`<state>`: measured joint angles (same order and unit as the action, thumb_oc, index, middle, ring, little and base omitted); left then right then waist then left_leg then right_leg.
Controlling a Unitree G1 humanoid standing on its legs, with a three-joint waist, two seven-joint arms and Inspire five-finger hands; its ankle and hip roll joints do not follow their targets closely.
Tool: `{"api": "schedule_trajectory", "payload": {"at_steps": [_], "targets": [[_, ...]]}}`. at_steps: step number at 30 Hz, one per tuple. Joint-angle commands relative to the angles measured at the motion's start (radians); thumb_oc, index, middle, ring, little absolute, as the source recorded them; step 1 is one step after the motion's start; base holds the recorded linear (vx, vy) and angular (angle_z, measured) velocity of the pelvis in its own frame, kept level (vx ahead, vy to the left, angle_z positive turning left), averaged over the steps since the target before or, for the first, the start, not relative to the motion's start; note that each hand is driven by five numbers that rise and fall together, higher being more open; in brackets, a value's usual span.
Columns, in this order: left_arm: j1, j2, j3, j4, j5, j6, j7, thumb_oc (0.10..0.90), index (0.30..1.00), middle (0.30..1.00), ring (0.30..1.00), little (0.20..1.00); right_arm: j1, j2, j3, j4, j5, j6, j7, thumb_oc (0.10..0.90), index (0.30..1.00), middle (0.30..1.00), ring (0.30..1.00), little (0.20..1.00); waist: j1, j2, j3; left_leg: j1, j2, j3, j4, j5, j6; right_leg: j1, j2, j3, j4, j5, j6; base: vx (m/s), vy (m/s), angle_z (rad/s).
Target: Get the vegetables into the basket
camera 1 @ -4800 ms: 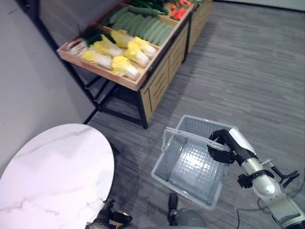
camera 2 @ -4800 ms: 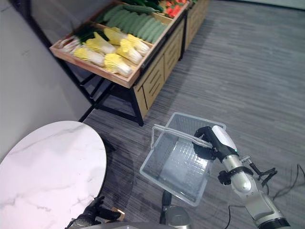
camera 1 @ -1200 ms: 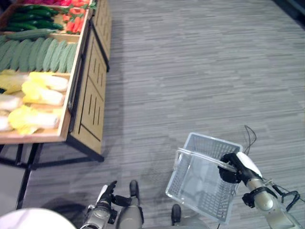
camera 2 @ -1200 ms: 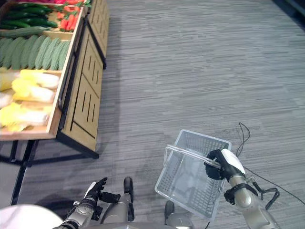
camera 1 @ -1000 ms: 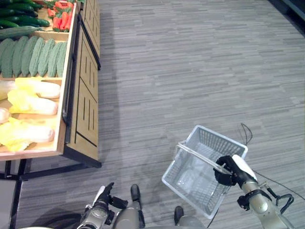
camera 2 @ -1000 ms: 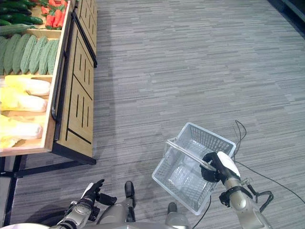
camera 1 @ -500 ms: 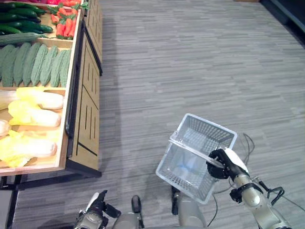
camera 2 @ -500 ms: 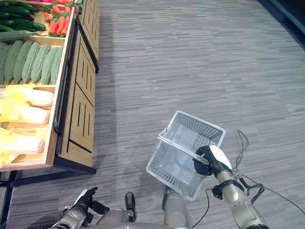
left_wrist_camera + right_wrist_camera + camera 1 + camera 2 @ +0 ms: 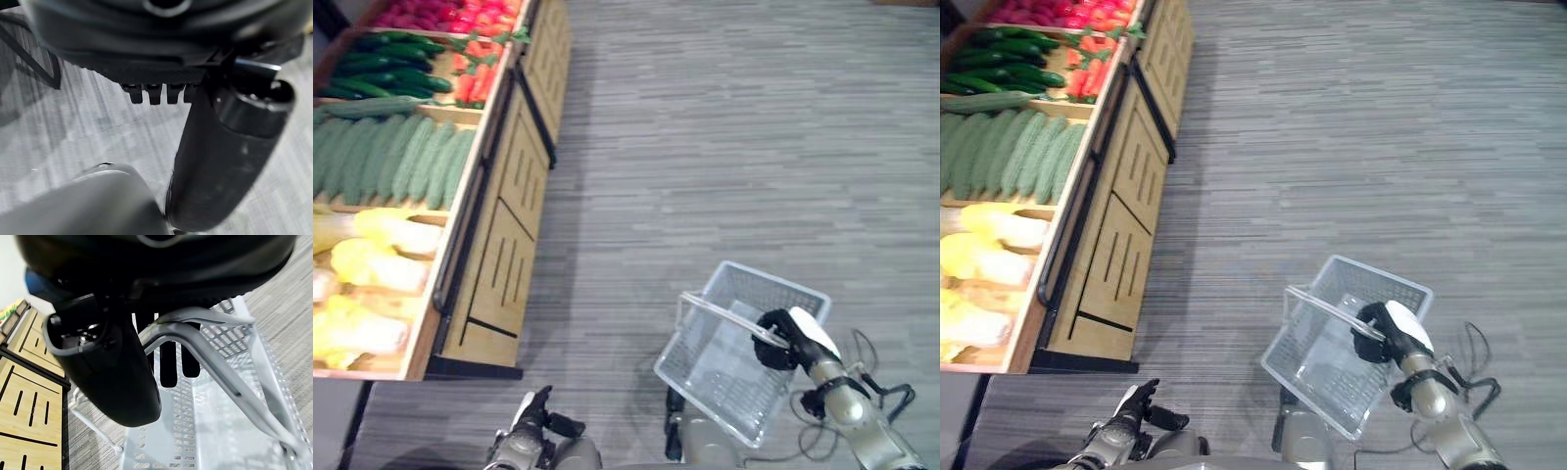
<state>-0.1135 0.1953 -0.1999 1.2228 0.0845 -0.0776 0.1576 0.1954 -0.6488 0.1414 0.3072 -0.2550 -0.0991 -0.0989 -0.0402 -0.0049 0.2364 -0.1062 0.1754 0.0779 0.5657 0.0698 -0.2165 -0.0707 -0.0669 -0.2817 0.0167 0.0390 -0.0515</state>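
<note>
An empty clear plastic basket (image 9: pixel 710 377) hangs from my right hand (image 9: pixel 781 345) well above the grey floor at the lower right. That hand is shut on the basket handle (image 9: pixel 208 330), with fingers curled over it and the thumb (image 9: pixel 110 382) beside it. The vegetables lie on a wooden stand (image 9: pixel 499 211) at the left: yellow cabbages (image 9: pixel 382 269), pale green gourds (image 9: pixel 406 157), dark cucumbers (image 9: pixel 382 54) and red-orange vegetables (image 9: pixel 475 69). My left hand (image 9: pixel 530 429) is low at the bottom edge, open and holding nothing, well short of the stand.
The stand's slatted wooden front (image 9: pixel 509 245) and black frame (image 9: pixel 475 370) face the open grey floor (image 9: pixel 734 147). More red produce (image 9: pixel 431 12) lies at the stand's far end.
The camera has swung, so more of the stand's far end shows. The basket stays in my right hand and now hangs a little further right. The left hand stays low.
</note>
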Motion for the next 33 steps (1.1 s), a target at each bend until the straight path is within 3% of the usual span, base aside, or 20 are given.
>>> {"api": "schedule_trajectory", "payload": {"at_steps": [1, 3, 5, 8, 10, 12, 15, 17, 23, 24, 26, 29, 33], "targets": [[0.016, 0.053, -0.038, -0.024, 0.002, 0.007, 0.025, 0.900, 1.000, 1.000, 1.000, 1.000, -0.035, -0.052, -0.070, -0.159, 0.050, -0.087, -0.072, 0.400, 0.300, 0.300, 0.300, 0.300, 0.026, -0.039, 0.022, -0.025, 0.009, 0.161, -0.210, 0.078, 0.086, 0.022, -0.048, 0.045, 0.038, 0.001, 0.140, 0.32, -0.137, 0.31], [0.017, 0.054, -0.039, -0.021, 0.003, 0.009, 0.028, 0.900, 1.000, 1.000, 1.000, 1.000, -0.031, -0.049, -0.070, -0.160, 0.046, -0.088, -0.075, 0.400, 0.300, 0.300, 0.300, 0.300, 0.031, -0.040, 0.020, -0.046, 0.012, 0.164, -0.248, 0.080, 0.091, 0.026, -0.048, 0.045, 0.041, -0.009, 0.141, 0.25, -0.033, 0.22], [0.028, 0.056, -0.035, -0.015, 0.007, 0.008, 0.033, 0.900, 1.000, 1.000, 1.000, 1.000, -0.015, -0.045, -0.079, -0.161, 0.037, -0.087, -0.082, 0.400, 0.300, 0.300, 0.300, 0.300, 0.044, -0.034, 0.012, -0.073, 0.018, 0.186, -0.417, 0.098, 0.087, 0.055, -0.045, 0.038, 0.046, -0.039, 0.152, 0.36, 0.047, -0.11], [0.042, 0.058, -0.029, -0.015, 0.023, 0.008, 0.031, 0.900, 1.000, 1.000, 1.000, 1.000, -0.001, -0.043, -0.084, -0.160, 0.025, -0.088, -0.086, 0.400, 0.300, 0.300, 0.300, 0.300, 0.063, -0.018, 0.003, -0.097, 0.045, 0.207, -0.593, 0.189, 0.065, 0.117, -0.031, 0.036, 0.045, -0.069, 0.164, 0.41, 0.096, 0.01], [0.053, 0.062, -0.026, -0.013, 0.029, 0.010, 0.030, 0.900, 1.000, 1.000, 1.000, 1.000, 0.001, -0.044, -0.079, -0.156, 0.020, -0.086, -0.082, 0.400, 0.300, 0.300, 0.300, 0.300, 0.072, -0.018, -0.005, -0.087, 0.058, 0.228, -0.632, 0.220, 0.053, 0.153, -0.029, 0.046, 0.043, -0.084, 0.170, 0.40, 0.116, -0.32], [0.071, 0.063, -0.016, -0.012, 0.032, 0.014, 0.025, 0.900, 1.000, 1.000, 1.000, 1.000, 0.016, -0.030, -0.078, -0.160, 0.005, -0.077, -0.067, 0.400, 0.300, 0.300, 0.300, 0.300, 0.075, -0.020, -0.026, -0.052, 0.053, 0.273, -0.626, 0.206, 0.068, 0.197, -0.035, 0.062, 0.050, -0.116, 0.179, 0.49, 0.208, -0.44], [0.073, 0.066, -0.012, -0.012, 0.034, 0.012, 0.026, 0.900, 1.000, 1.000, 1.000, 1.000, 0.013, -0.020, -0.073, -0.147, -0.001, -0.073, -0.065, 0.400, 0.300, 0.300, 0.300, 0.300, 0.083, -0.034, -0.037, -0.054, 0.032, 0.279, -0.591, 0.173, 0.092, 0.214, -0.060, 0.079, 0.061, -0.119, 0.191, 0.27, 0.163, -0.34], [0.075, 0.072, -0.016, -0.017, 0.028, 0.009, 0.022, 0.900, 1.000, 1.000, 1.000, 1.000, 0.008, -0.001, -0.064, -0.139, 0.003, -0.073, -0.061, 0.400, 0.300, 0.300, 0.300, 0.300, 0.082, -0.064, -0.043, -0.055, -0.006, 0.289, -0.539, 0.114, 0.123, 0.213, -0.106, 0.106, 0.088, -0.077, 0.216, 0.35, 0.242, -0.07], [0.064, 0.087, -0.022, -0.023, 0.023, 0.008, 0.018, 0.900, 1.000, 1.000, 1.000, 1.000, -0.039, 0.015, -0.033, -0.123, -0.004, -0.072, -0.060, 0.400, 0.300, 0.300, 0.300, 0.300, 0.096, -0.093, -0.044, -0.052, -0.049, 0.302, -0.530, 0.063, 0.163, 0.153, -0.139, 0.135, 0.174, 0.008, 0.246, 0.16, 0.183, 0.05], [0.061, 0.097, -0.016, -0.025, 0.018, 0.009, 0.022, 0.900, 1.000, 1.000, 1.000, 1.000, -0.065, 0.019, -0.016, -0.120, -0.008, -0.071, -0.059, 0.400, 0.300, 0.300, 0.300, 0.300, 0.100, -0.098, -0.034, -0.028, -0.075, 0.303, -0.552, 0.041, 0.189, 0.102, -0.153, 0.148, 0.296, 0.067, 0.263, 0.11, 0.233, -0.13], [0.057, 0.105, -0.012, -0.028, 0.001, 0.010, 0.025, 0.900, 1.000, 1.000, 1.000, 1.000, -0.085, 0.026, 0.002, -0.114, -0.010, -0.070, -0.058, 0.400, 0.300, 0.300, 0.300, 0.300, 0.096, -0.093, -0.019, 0.005, -0.098, 0.281, -0.571, 0.019, 0.215, 0.049, -0.136, 0.182, 0.430, 0.121, 0.267, 0.14, 0.232, 0.03], [0.055, 0.108, -0.011, -0.034, -0.012, 0.010, 0.023, 0.900, 1.000, 1.000, 1.000, 1.000, -0.094, 0.025, 0.011, -0.111, -0.019, -0.067, -0.058, 0.400, 0.300, 0.300, 0.300, 0.300, 0.079, -0.073, 0.006, 0.075, -0.113, 0.249, -0.603, -0.001, 0.227, -0.049, -0.118, 0.203, 0.496, 0.125, 0.247, 0.16, 0.108, 0.46], [0.054, 0.104, -0.011, -0.026, -0.023, 0.002, 0.021, 0.900, 1.000, 1.000, 1.000, 1.000, -0.102, 0.014, 0.015, -0.119, -0.022, -0.071, -0.057, 0.400, 0.300, 0.300, 0.300, 0.300, 0.056, -0.054, 0.020, 0.121, -0.120, 0.180, -0.617, -0.018, 0.210, -0.142, -0.076, 0.232, 0.345, 0.060, 0.219, 0.26, -0.043, 0.56]]}}
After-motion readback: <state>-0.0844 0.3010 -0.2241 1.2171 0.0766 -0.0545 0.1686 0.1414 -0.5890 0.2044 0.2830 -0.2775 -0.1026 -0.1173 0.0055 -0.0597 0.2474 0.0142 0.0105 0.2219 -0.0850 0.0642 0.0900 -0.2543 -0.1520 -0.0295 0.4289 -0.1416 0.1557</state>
